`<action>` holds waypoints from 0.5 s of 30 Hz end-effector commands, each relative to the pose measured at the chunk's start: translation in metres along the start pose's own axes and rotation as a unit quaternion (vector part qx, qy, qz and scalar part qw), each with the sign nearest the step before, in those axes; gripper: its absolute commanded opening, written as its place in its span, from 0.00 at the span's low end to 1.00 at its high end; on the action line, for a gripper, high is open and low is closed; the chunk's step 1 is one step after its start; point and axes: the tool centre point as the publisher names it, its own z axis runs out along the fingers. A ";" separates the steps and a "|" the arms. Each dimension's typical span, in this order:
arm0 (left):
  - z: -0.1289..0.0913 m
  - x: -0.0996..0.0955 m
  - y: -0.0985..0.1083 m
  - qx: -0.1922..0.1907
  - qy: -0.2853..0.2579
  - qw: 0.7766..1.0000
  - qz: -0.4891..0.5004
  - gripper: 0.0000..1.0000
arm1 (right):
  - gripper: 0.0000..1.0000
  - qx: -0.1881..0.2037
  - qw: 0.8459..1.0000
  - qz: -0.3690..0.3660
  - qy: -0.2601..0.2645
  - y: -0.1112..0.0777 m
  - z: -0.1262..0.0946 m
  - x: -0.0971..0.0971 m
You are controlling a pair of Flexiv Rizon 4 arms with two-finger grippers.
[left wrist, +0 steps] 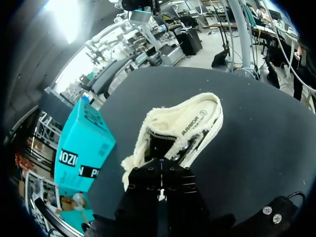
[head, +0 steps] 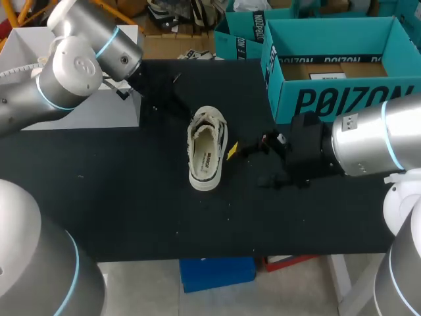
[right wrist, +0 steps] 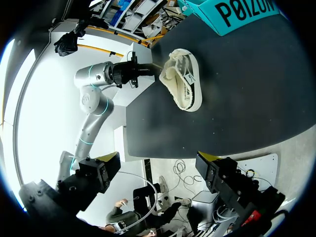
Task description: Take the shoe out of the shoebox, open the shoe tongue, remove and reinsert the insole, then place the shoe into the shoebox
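Observation:
A white low-top shoe (head: 207, 148) lies upright in the middle of the black table (head: 118, 191), its insole (head: 209, 158) showing inside. My left gripper (head: 181, 108) is shut, its tips against the frayed edge at one end of the shoe (left wrist: 182, 128); whether it pinches any fabric is hidden. In the left wrist view the black fingers (left wrist: 148, 187) meet right at that edge. My right gripper (head: 253, 164) stands open just to the right of the shoe, empty. Its yellow-tipped fingers (right wrist: 111, 158) are spread wide, the shoe (right wrist: 185, 84) well ahead. The open teal shoebox (head: 342, 99) stands at the back right.
A second teal box (head: 240, 33) sits behind the shoebox. A white block (head: 99, 112) lies at the table's back left under my left arm. Bare black tabletop stretches in front of the shoe and to its left.

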 end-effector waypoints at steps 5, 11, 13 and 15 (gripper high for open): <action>-0.016 -0.017 -0.004 -0.011 0.005 1.000 0.000 0.06 | 1.00 0.000 1.000 0.000 0.000 0.000 0.000 0.000; 0.008 -0.018 -0.012 -0.003 0.017 1.000 -0.023 0.04 | 1.00 0.000 1.000 0.000 0.000 0.000 0.000 0.000; 0.015 -0.018 -0.017 0.001 0.020 1.000 -0.023 0.02 | 1.00 0.000 1.000 0.000 0.000 0.000 0.000 0.000; 0.020 -0.016 -0.021 0.004 0.026 0.999 -0.023 0.02 | 1.00 0.000 1.000 0.000 0.000 0.000 0.000 0.000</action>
